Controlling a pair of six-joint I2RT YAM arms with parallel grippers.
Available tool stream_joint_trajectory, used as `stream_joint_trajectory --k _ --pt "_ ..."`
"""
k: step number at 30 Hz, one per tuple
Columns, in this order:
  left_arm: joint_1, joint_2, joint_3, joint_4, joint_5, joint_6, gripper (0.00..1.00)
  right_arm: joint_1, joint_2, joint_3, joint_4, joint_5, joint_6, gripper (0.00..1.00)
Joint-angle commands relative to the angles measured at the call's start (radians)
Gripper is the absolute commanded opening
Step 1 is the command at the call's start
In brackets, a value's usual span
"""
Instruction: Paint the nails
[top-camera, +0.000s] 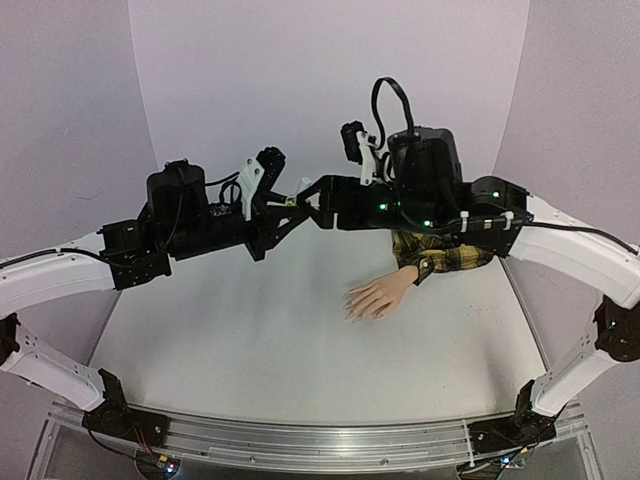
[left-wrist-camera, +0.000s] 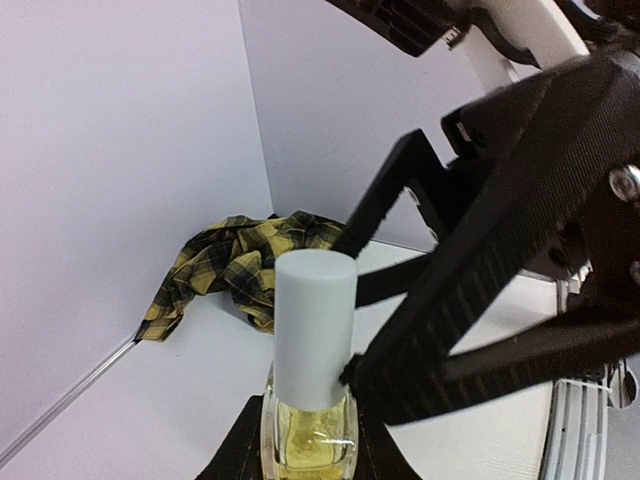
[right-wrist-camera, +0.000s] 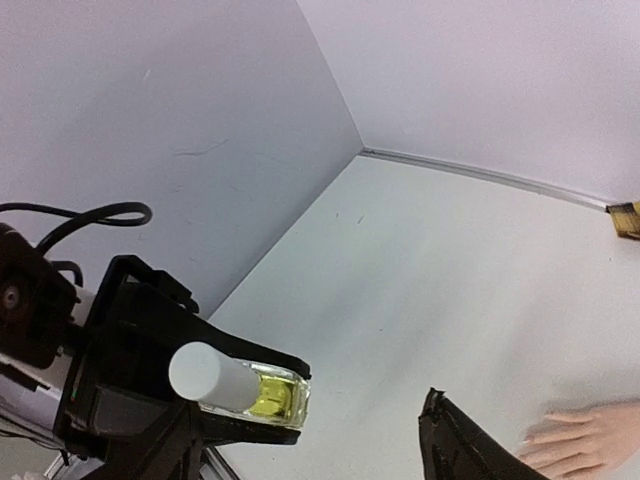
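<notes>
My left gripper (top-camera: 287, 204) is shut on a tiny yellowish bottle (left-wrist-camera: 308, 432) with a white cap (left-wrist-camera: 315, 330) and holds it in the air above the back of the table. My right gripper (top-camera: 310, 195) is open. Its black fingers (left-wrist-camera: 470, 290) reach in beside the cap, and one tip is at the cap's base. The right wrist view shows the bottle (right-wrist-camera: 272, 392) lying sideways in the left jaws. The mannequin hand (top-camera: 378, 296) lies palm down at the right, with a plaid sleeve (top-camera: 455, 256). Its nails (top-camera: 352, 306) are at the fingertips and too small to make out.
The white table (top-camera: 250, 340) is boxed in by lilac walls (top-camera: 330, 90) at the back and sides. A metal rail (top-camera: 320, 440) runs along the near edge. The plaid cloth (left-wrist-camera: 230, 265) is bunched in the back corner.
</notes>
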Motion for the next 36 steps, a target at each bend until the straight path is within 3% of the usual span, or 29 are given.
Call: stream_joint_trajectory --k 1,14,22,25,27,30,32,36 --pt "-0.009 0.033 0.017 0.050 -0.127 -0.010 0.00 0.014 0.030 0.071 0.014 0.103 0.056 0.68" --pt "-0.021 0.046 0.018 0.077 -0.157 -0.032 0.00 0.021 0.142 0.209 -0.062 0.154 0.045 0.38" --pt "-0.023 0.039 0.016 0.081 -0.158 -0.034 0.00 0.020 0.176 0.246 -0.064 0.137 0.036 0.36" --pt "-0.023 0.031 0.014 0.080 -0.147 -0.038 0.00 0.020 0.178 0.250 -0.064 0.128 0.022 0.19" --pt "-0.023 0.019 0.008 0.083 -0.118 -0.050 0.00 0.020 0.178 0.252 -0.064 0.119 0.001 0.00" --pt "-0.021 -0.016 -0.013 0.089 0.052 -0.068 0.00 0.020 0.168 0.249 -0.063 0.021 -0.102 0.00" --pt "-0.020 -0.049 -0.021 0.078 0.216 -0.076 0.00 0.019 0.147 0.228 -0.056 -0.138 -0.229 0.00" --pt "0.038 -0.090 -0.017 0.065 0.755 -0.172 0.00 0.019 0.082 0.146 -0.051 -0.800 -0.499 0.00"
